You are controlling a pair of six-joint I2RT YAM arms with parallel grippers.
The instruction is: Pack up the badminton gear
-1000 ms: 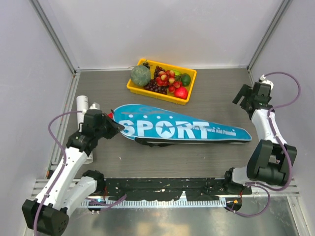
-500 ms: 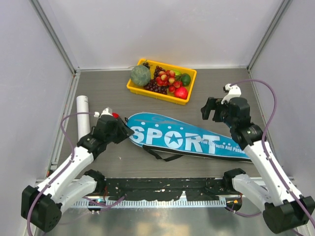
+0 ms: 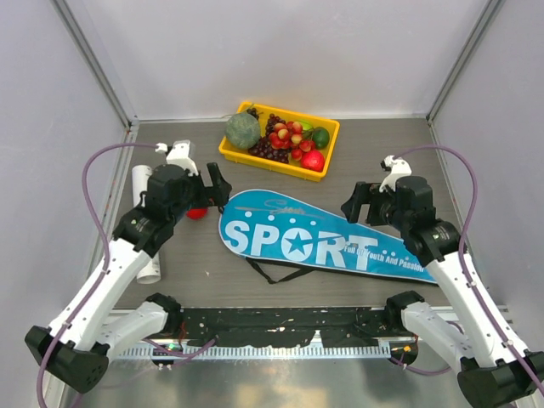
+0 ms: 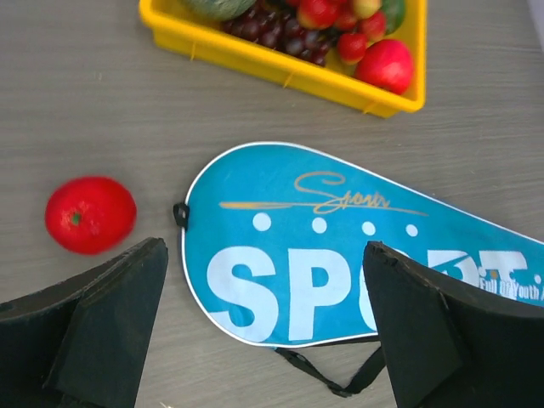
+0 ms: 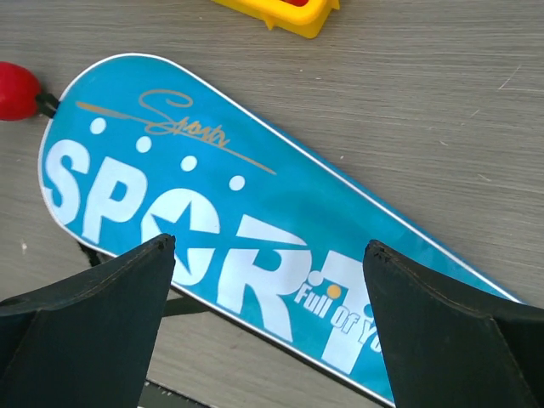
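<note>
Lying diagonally mid-table, the blue SPORT bag [image 3: 314, 238] rests free. The left gripper [image 4: 263, 248] hangs over its round end and the right gripper [image 5: 270, 245] over its narrower half — both spread wide, empty. Far left lies the white tube [image 3: 140, 180]; the red ball [image 3: 196, 212] sits just beside the round end.

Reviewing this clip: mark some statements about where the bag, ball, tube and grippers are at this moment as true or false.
1. The SPORT bag lies flat on the table. True.
2. The left gripper is shut on the bag's strap. False: its jaws stand wide open over the bag's wide end and hold nothing.
3. The red ball sits inside the yellow tray. False: it lies on the table beside the bag's wide end, outside the tray.
4. The right gripper is open and holds nothing. True.
5. The white tube lies at the table's left side, apart from the bag. True.
</note>
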